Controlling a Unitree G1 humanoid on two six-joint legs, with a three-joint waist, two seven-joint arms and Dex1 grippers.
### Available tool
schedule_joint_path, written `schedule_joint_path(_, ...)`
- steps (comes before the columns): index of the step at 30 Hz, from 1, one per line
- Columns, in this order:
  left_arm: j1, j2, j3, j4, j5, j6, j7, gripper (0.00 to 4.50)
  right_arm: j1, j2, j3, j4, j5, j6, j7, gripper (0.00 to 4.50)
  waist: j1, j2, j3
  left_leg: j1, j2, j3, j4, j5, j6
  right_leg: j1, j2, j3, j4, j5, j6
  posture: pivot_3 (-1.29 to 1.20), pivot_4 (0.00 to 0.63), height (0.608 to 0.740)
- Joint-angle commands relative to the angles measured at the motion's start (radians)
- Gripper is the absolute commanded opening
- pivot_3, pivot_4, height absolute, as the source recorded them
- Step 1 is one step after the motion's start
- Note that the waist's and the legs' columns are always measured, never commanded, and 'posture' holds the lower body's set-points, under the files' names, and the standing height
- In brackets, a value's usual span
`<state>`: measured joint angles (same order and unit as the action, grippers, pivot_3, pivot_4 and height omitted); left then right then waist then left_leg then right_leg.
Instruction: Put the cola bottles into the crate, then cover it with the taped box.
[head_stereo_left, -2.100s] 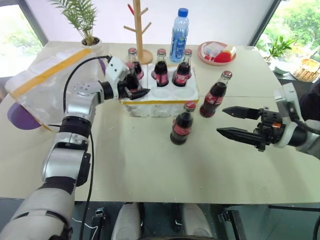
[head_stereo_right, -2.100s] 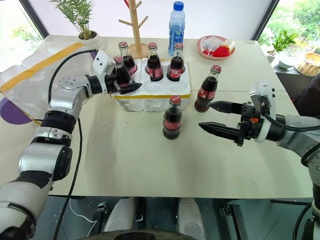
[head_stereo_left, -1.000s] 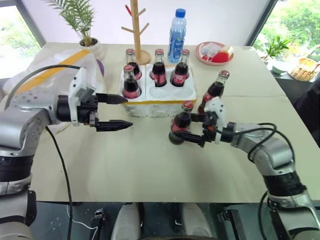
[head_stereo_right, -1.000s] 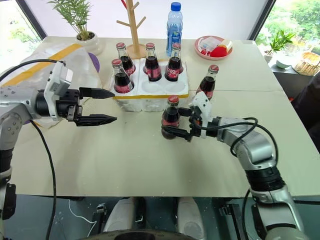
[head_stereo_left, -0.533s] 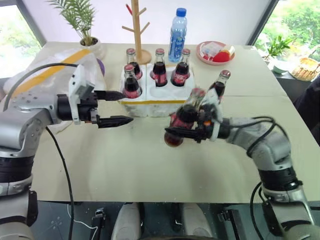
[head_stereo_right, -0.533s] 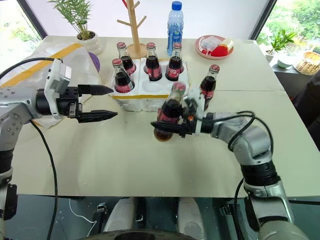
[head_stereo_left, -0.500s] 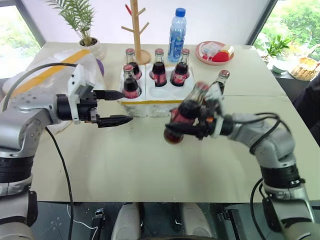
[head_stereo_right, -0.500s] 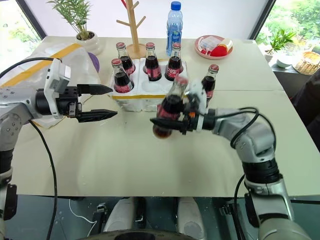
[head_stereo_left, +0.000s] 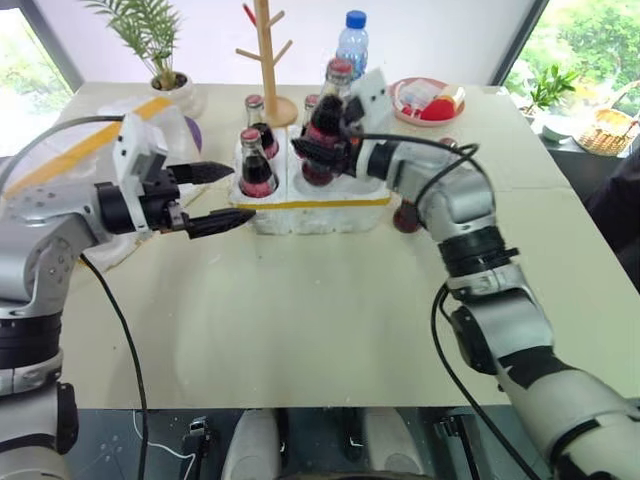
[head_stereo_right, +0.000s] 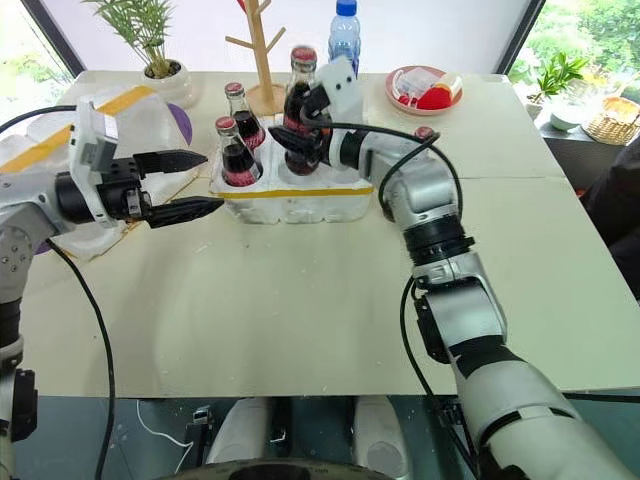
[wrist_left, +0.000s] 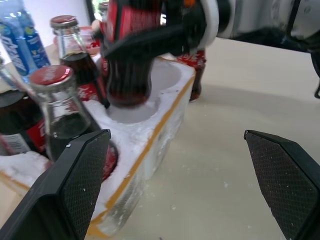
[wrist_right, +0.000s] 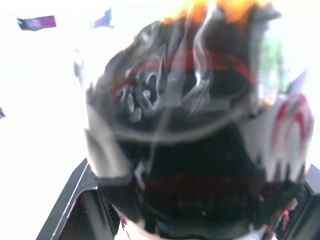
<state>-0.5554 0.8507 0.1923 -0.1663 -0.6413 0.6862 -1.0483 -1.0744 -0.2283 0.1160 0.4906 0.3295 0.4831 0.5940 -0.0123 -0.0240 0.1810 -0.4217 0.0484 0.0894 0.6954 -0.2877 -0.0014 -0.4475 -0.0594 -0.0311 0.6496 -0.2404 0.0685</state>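
Observation:
My right gripper (head_stereo_left: 312, 148) is shut on a cola bottle (head_stereo_left: 325, 120) and holds it upright just over a front hole of the crate (head_stereo_left: 320, 208); the same bottle (wrist_right: 190, 150) looms close in the right wrist view. Other cola bottles stand in the crate, one at the front left (head_stereo_left: 253, 165) and one behind it (head_stereo_left: 258, 112). One more bottle (head_stereo_right: 424, 135) stands on the table right of the crate, mostly hidden by my right arm. My left gripper (head_stereo_left: 240, 193) hangs open left of the crate, holding nothing. The taped box (head_stereo_left: 60, 160) lies at the far left.
Behind the crate stand a wooden mug tree (head_stereo_left: 265, 55) and a blue-capped water bottle (head_stereo_left: 352, 40). A pink plate (head_stereo_left: 425, 102) with food sits at the back right, a potted plant (head_stereo_left: 165, 50) at the back left. Bare table (head_stereo_left: 320, 310) stretches in front of the crate.
My right gripper shut on the bottle in front of the crate, then lifted it up and back to over the crate. The left gripper stayed open and drew up and to the left, away from the front-left bottle.

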Motion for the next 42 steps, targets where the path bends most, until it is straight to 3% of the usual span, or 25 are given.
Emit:
schedule_joint_path(1,0.003,0.015,0.046,-0.023,-0.008,-0.021,0.017,4.50,-0.045,0.027,-0.007,0.006,-0.013,-0.031,0.038,2.85,-0.003,0.000,0.000,-0.002,0.000,0.000,0.000,0.000,0.000,-0.002,-0.001,0.000,0.000,0.000,0.000,0.00,0.150,0.740)
schedule_joint_path(9,0.010,0.008,0.038,-0.030,0.002,-0.037,0.035,4.50,-0.007,0.105,0.028,0.140,-0.110,-0.074,0.032,2.85,-0.009,0.000,0.000,-0.004,0.000,0.002,0.001,0.001,-0.001,-0.006,-0.001,0.000,0.001,0.001,0.001,0.00,0.150,0.740)
schedule_joint_path(11,0.004,0.005,0.027,-0.026,0.009,-0.044,0.036,4.50,-0.013,0.117,0.009,0.170,-0.118,-0.077,0.014,3.92,-0.011,0.000,0.000,-0.002,0.000,0.001,0.001,0.001,-0.002,-0.004,0.000,0.000,0.001,0.001,0.000,0.00,0.150,0.740)
schedule_joint_path(13,-0.005,0.004,0.019,-0.017,0.014,-0.051,0.035,4.50,-0.014,0.116,-0.003,0.165,-0.123,-0.081,0.009,4.41,-0.011,0.000,0.000,0.002,0.000,0.001,0.001,0.000,-0.001,-0.001,0.000,0.001,0.001,0.001,0.000,0.00,0.150,0.740)
schedule_joint_path(19,-0.024,-0.001,0.006,-0.003,0.022,-0.060,0.031,4.50,0.068,0.040,-0.051,-0.110,-0.064,0.056,0.046,4.41,-0.002,0.000,0.000,0.004,0.000,0.000,0.001,-0.001,0.003,0.002,0.000,0.000,0.001,0.001,0.000,0.00,0.150,0.740)
schedule_joint_path(24,-0.024,-0.002,-0.002,0.004,0.022,-0.066,0.021,4.50,0.234,-0.113,-0.136,-0.522,0.042,0.320,0.042,4.41,0.003,0.000,0.000,0.002,0.000,-0.001,0.001,-0.002,0.003,0.002,-0.003,-0.001,0.000,0.001,0.001,0.00,0.150,0.740)
schedule_joint_path(27,-0.032,-0.009,-0.016,0.011,0.017,-0.065,0.010,4.50,0.354,-0.182,-0.227,-0.728,0.106,0.491,-0.019,4.41,0.001,0.000,0.000,0.002,0.000,-0.001,0.001,-0.002,0.004,0.002,-0.003,-0.001,-0.002,0.001,0.001,0.00,0.150,0.740)
schedule_joint_path(31,-0.055,-0.036,-0.050,0.019,0.021,-0.070,-0.004,4.50,0.505,-0.189,-0.374,-0.935,0.167,0.649,-0.125,4.41,0.001,0.000,0.000,0.003,-0.001,-0.001,0.001,-0.003,0.004,0.002,0.000,-0.001,0.000,0.001,0.000,0.00,0.150,0.740)
schedule_joint_path(35,-0.093,-0.078,-0.089,0.043,0.034,-0.083,-0.010,4.50,0.624,-0.169,-0.439,-0.988,0.139,0.638,-0.222,4.41,-0.001,0.000,-0.001,0.005,-0.001,-0.001,0.001,-0.002,0.004,0.003,0.000,0.000,0.000,0.001,0.000,0.00,0.150,0.740)
schedule_joint_path(42,-0.171,-0.109,-0.133,0.114,0.066,-0.114,-0.037,4.50,0.610,-0.161,-0.459,-0.885,0.096,0.528,-0.307,4.41,-0.001,0.000,0.000,0.006,-0.001,-0.001,0.001,-0.002,0.004,0.004,0.001,0.001,0.000,0.001,0.000,0.00,0.150,0.740)
